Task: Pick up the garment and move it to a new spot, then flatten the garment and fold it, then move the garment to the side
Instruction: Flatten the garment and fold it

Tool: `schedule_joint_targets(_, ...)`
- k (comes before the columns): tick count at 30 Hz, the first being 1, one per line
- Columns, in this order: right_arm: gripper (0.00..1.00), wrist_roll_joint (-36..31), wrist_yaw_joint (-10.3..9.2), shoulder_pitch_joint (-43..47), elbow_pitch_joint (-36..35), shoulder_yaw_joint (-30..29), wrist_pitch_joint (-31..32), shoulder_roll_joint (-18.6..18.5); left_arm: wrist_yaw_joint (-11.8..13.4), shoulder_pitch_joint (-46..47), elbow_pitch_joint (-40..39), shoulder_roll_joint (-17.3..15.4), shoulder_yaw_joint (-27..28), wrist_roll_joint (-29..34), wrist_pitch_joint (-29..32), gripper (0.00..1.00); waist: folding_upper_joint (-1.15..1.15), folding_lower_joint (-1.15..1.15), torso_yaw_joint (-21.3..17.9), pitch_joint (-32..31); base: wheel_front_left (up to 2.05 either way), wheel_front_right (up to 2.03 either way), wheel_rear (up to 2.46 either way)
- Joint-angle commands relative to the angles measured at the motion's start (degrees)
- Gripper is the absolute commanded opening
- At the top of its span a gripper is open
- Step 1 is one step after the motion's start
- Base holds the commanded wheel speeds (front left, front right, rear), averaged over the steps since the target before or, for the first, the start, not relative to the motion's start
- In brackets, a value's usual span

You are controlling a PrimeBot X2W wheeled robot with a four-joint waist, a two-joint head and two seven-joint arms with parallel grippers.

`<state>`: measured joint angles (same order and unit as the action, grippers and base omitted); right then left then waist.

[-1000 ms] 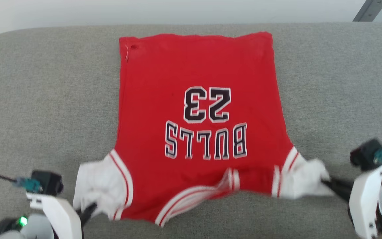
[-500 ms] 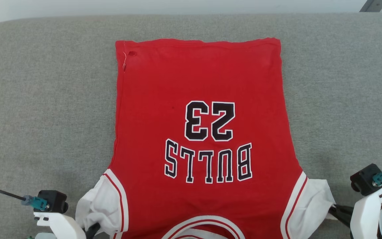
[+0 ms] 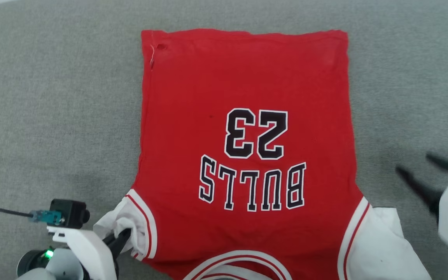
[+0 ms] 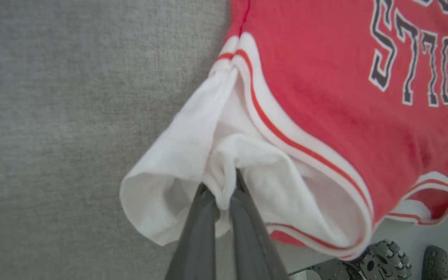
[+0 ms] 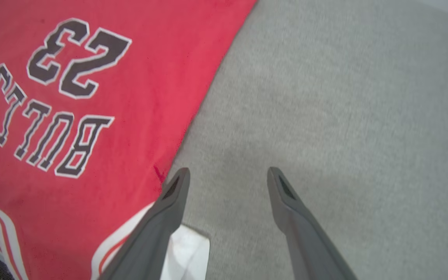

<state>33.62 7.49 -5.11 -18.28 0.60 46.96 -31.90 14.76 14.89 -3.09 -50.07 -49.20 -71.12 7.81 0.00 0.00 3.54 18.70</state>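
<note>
The garment (image 3: 247, 89), a red jersey with white sleeves and a "BULLS 23" print, lies spread flat on the grey cushioned surface (image 3: 53, 97), collar toward me. My left gripper (image 3: 125, 235) is shut on the bunched white sleeve (image 4: 208, 155) at the lower left. In the left wrist view the cloth is pinched between the two dark fingers (image 4: 204, 221). My right gripper (image 3: 414, 163) hovers open above the grey surface, right of the jersey and apart from it. Its fingers (image 5: 173, 190) show spread in the right wrist view, the other white sleeve (image 3: 383, 241) lying loose below.
The grey cushion (image 5: 344, 97) stretches wide on both sides of the jersey. Its front edge shows in the left wrist view, with part of the robot's base (image 4: 383, 256) beyond it.
My right gripper has let go of the right sleeve, opened and lifted away to the right. The left gripper still holds its sleeve. The camera has shifted, so the whole picture moved.
</note>
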Motion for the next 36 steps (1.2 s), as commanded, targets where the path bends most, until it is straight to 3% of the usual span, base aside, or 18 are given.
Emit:
schedule_joint_targets(1, 1.00, -1.9, -0.01, -3.4, 0.1, -2.0, 0.6, 2.6, -0.4, 1.4, -0.1, 0.8, 0.3, 0.7, -0.5, 0.00, 0.00, 0.00, 0.9, 1.1, 0.00, 0.00, 0.00)
schedule_joint_targets(8, 1.00, -8.6, 0.00, -20.6, 10.3, -3.5, -0.8, 9.3, -2.0, 5.5, 0.8, 2.9, -0.2, 2.7, 0.0, 0.00, 0.00, 0.00, 3.5, 4.0, 0.00, 0.00, 0.00)
schedule_joint_targets(17, 1.00, -14.2, 0.00, -39.7, 33.1, -1.3, 0.0, 11.7, -4.5, 10.2, 3.7, 6.4, -1.6, 4.9, 1.3, 0.00, 0.00, 0.00, 7.7, 6.8, 0.00, 0.00, 0.00)
schedule_joint_targets(18, 1.00, -14.2, 0.00, -39.7, 33.1, -1.3, 0.0, 11.7, -4.5, 10.2, 3.7, 6.4, -1.6, 4.9, 1.3, 0.00, 0.00, 0.00, 7.7, 6.8, 0.00, 0.00, 0.00)
schedule_joint_targets(25, 1.00, -18.4, -0.01, -50.2, 51.5, -2.1, 6.3, 13.3, -6.4, 12.4, 6.7, 8.7, -2.7, 5.8, 1.9, 0.00, 0.00, 0.00, 10.3, 7.7, 0.00, 0.00, 0.00)
schedule_joint_targets(31, 1.00, -21.7, 0.01, -52.3, 63.2, -0.9, 14.1, 15.5, -7.4, 13.5, 8.6, 10.0, -3.1, 5.8, 2.1, 0.00, 0.00, 0.00, 11.4, 7.9, 0.00, 0.00, 0.00)
schedule_joint_targets(33, 0.00, -22.1, 0.01, -52.6, 64.7, 0.0, 13.9, 15.3, -7.8, 13.8, 9.2, 10.3, -3.1, 5.6, 2.2, 0.00, 0.00, 0.00, 11.5, 7.9, 0.00, 0.00, 0.00)
schedule_joint_targets(36, 0.00, -21.4, 0.00, -53.5, 64.9, 1.9, 12.3, 14.1, -8.0, 13.9, 10.0, 10.6, -2.9, 5.2, 1.9, 0.00, 0.00, 0.00, 11.0, 7.6, 0.00, 0.00, 0.00)
